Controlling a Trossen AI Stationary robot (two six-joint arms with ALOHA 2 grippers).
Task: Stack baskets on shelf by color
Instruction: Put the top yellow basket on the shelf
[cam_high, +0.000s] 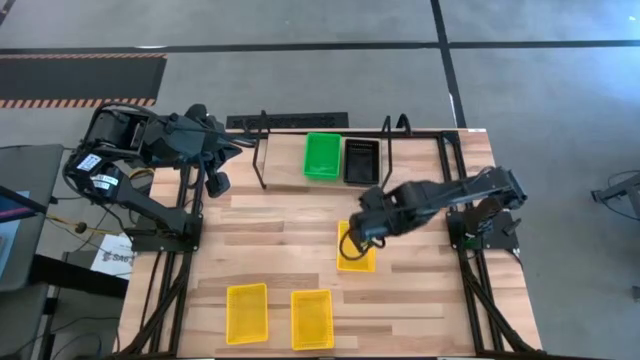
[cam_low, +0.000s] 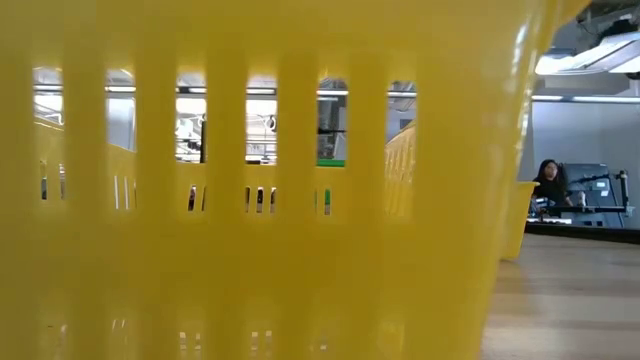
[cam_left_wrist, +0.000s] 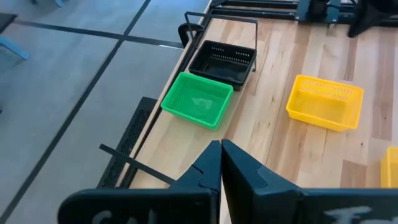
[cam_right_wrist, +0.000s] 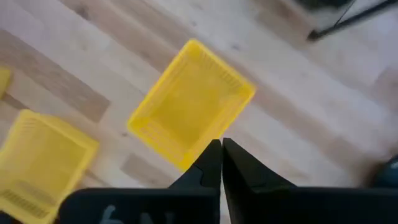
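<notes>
A green basket (cam_high: 322, 156) and a black basket (cam_high: 361, 160) stand side by side within the black thin-tube shelf (cam_high: 262, 150) at the table's far edge. One yellow basket (cam_high: 360, 262) rests bottom-down on the wood near the table's middle. My right gripper (cam_high: 352, 243) hangs shut above it, pointing down and touching nothing; the right wrist view shows this basket (cam_right_wrist: 189, 106) well below the gripper (cam_right_wrist: 221, 144). Two more yellow baskets (cam_high: 247, 312) (cam_high: 312, 318) lie near the front edge. My left gripper (cam_left_wrist: 221, 146) waits shut, raised at the far left.
The wall of a yellow basket (cam_low: 250, 200) stands right before the low camera and blocks most of that view. A person (cam_low: 548, 180) sits in the room beyond the table. Bare wood lies between the shelf and the yellow baskets.
</notes>
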